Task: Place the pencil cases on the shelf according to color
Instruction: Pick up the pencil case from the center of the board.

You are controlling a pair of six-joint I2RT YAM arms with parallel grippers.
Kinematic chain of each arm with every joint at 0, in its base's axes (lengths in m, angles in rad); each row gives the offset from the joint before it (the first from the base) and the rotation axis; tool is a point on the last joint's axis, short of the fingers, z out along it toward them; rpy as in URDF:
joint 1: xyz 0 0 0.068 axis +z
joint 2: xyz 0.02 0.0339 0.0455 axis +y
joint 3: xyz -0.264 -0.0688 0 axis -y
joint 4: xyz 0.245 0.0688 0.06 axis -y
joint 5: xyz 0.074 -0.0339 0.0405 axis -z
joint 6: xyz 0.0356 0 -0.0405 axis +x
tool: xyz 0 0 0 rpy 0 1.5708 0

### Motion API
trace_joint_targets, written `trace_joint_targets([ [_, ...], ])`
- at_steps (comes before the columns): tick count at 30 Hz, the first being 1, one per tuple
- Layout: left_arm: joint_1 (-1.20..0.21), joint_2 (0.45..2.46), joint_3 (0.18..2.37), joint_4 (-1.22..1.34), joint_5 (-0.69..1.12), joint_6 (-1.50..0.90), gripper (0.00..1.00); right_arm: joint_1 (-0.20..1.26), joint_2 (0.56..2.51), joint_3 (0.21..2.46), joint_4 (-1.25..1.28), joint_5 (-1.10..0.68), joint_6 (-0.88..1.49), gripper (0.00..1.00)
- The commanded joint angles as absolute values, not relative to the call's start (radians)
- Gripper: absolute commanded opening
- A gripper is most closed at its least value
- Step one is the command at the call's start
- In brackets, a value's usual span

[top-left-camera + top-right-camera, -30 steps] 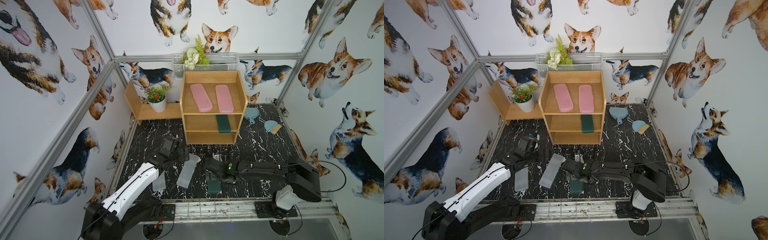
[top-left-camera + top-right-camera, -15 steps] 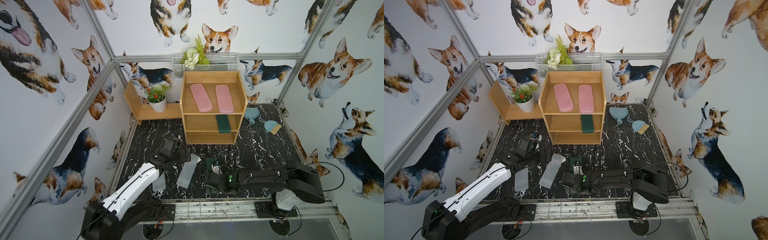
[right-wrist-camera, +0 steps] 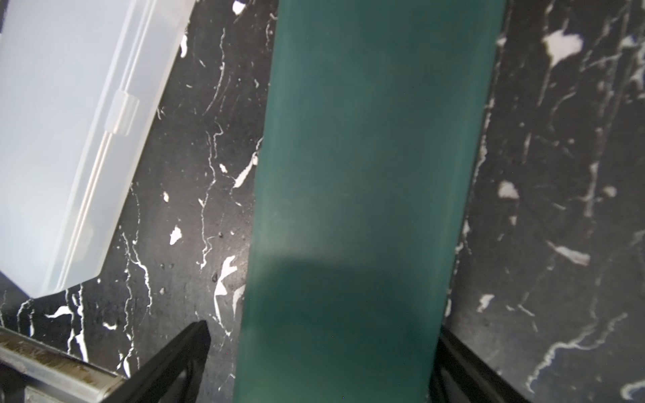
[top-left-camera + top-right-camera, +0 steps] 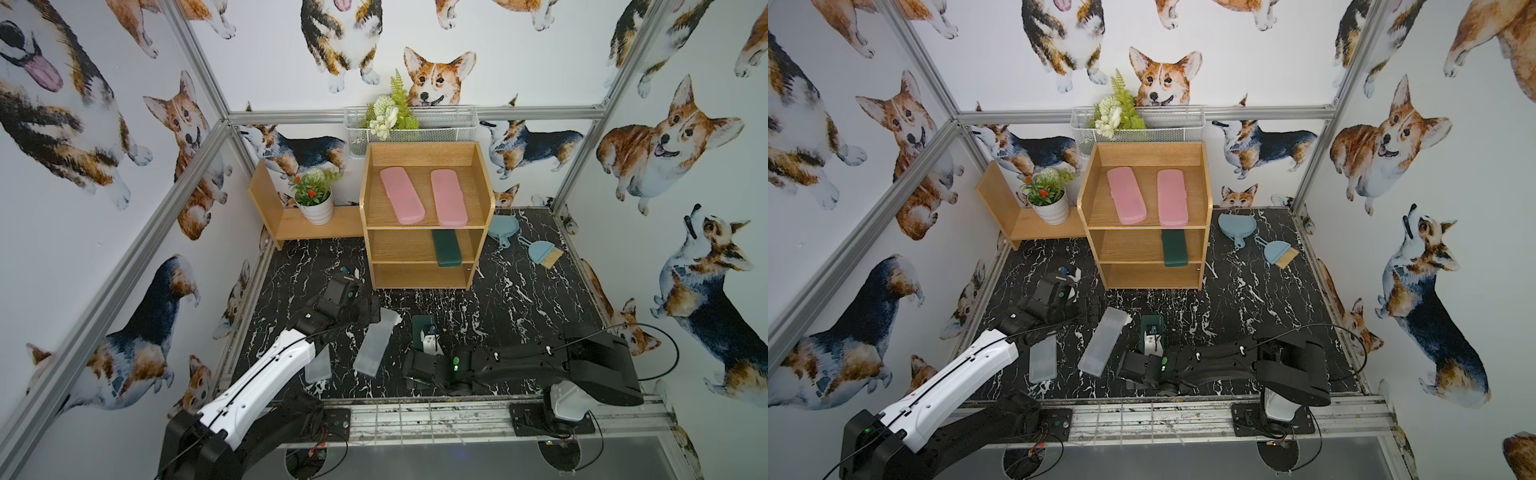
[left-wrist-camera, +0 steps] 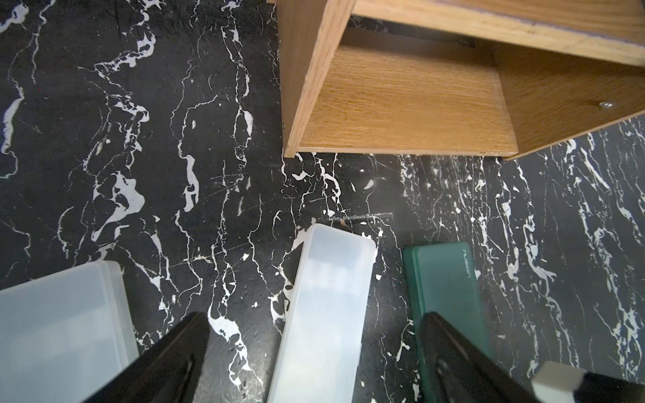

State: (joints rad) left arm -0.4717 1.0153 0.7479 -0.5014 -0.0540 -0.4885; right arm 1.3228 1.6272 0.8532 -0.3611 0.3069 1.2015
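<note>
The shelf [image 4: 367,249] stands at the back of the black marble tabletop [image 4: 519,299]. On its top tier two pink pencil cases [image 4: 402,195] [image 4: 448,198] lie side by side, and one dark green case [image 4: 445,249] lies at the right end of the middle tier. The lowest tier shows only bare wood in the left wrist view. The second green case [image 3: 366,174] lies flat on the tabletop in front of the shelf, and the right claw [image 3: 323,331] is spread wide across its near end. One finger [image 3: 174,359] is apart from the edge of the case and the other is close against the edge. Just beside it, on the left, a frosted case [image 4: 374,345] lies tilted. The left claw [image 5: 314,317] is also wide, with one dark finger on each side of this case. Whether they touch it I cannot tell. The other frosted case [image 4: 1042,359] lies further to the left, and in a top view the left arm covers part of it. A light-blue dustpan [image 4: 503,226] and brush [image 4: 542,253] lie to the right of the shelf, well apart from both claws. To its left a low wooden stand [image 4: 291,226] carries a potted plant [image 4: 316,203], and a white wire basket [image 4: 436,133] hangs behind.
</note>
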Motion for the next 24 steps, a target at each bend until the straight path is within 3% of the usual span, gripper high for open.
trace_joint_targets([
  [1,-0.471,1.007,0.747,-0.492,-0.062,-0.485,1.0,1.335,1.664,0.85,-0.472,0.236,1.265,0.97],
  [12,-0.472,0.988,0.747,-0.491,-0.058,-0.485,0.99,1.362,1.816,0.96,-0.601,0.242,1.271,0.95],
  [24,-0.472,0.969,0.746,-0.489,-0.051,-0.479,0.99,1.398,1.761,0.953,-0.644,0.31,1.312,0.64],
])
